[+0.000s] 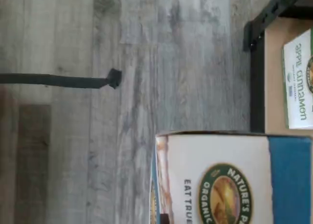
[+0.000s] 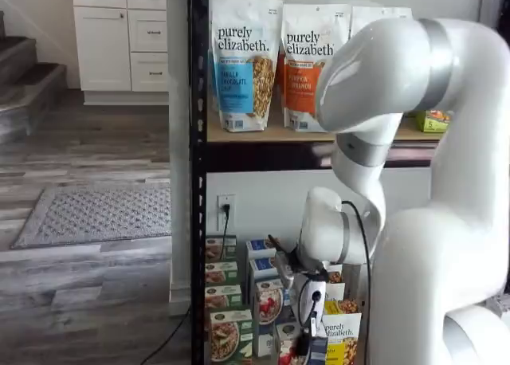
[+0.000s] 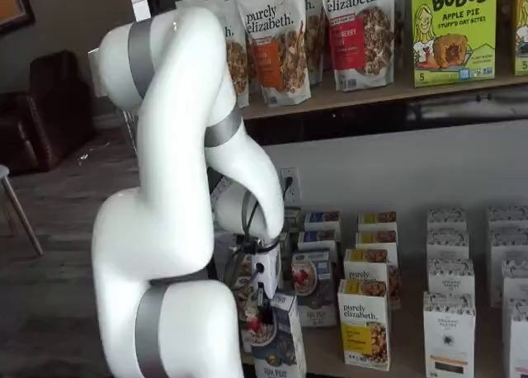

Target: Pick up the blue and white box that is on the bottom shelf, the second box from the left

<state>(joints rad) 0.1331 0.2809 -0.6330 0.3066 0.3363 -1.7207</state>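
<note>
We see the gripper [image 3: 266, 305] pinching the blue and white box [image 3: 280, 345] at its top, lifted just in front of the bottom shelf [image 3: 412, 353]. Light, stiff cardboard (easily crushed, we judge): hold it near the top edges.

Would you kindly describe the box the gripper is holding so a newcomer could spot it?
Follow the white arm down to the bottom shelf. The gripper is shut on the blue and white box, pulled forward of the rows. Beside it stands a yellow-fronted carton.
</note>
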